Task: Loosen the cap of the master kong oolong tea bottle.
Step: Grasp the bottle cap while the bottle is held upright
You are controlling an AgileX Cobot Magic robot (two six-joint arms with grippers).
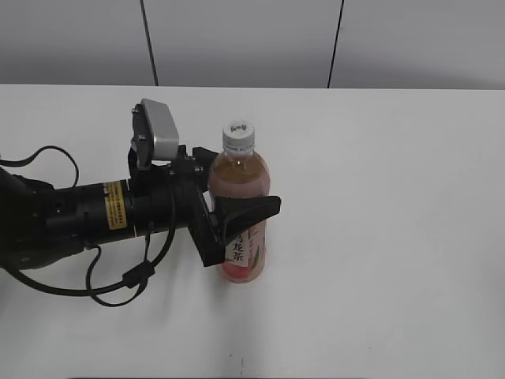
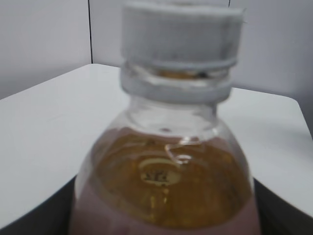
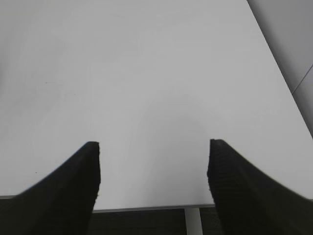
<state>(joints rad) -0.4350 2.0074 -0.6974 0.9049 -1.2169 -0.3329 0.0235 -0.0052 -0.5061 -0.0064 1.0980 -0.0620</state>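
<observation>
The master kong oolong tea bottle (image 1: 241,175) stands upright mid-table, with amber-pink tea and a pink label. Its white ribbed cap (image 1: 238,136) sits on top with a small dark logo. My left gripper (image 1: 237,199) comes in from the left and is shut on the bottle's body, one finger behind it and one across the front. In the left wrist view the bottle (image 2: 166,186) fills the frame with the cap (image 2: 181,34) at the top, and the left gripper's (image 2: 166,223) dark jaws show at both lower corners. My right gripper (image 3: 154,147) is open and empty over bare table.
The white table (image 1: 394,197) stretches to the right of the bottle. A black cable (image 1: 118,284) loops under the left arm. In the right wrist view the table's edge (image 3: 146,208) lies just below the fingers. A grey panelled wall (image 1: 237,39) stands behind.
</observation>
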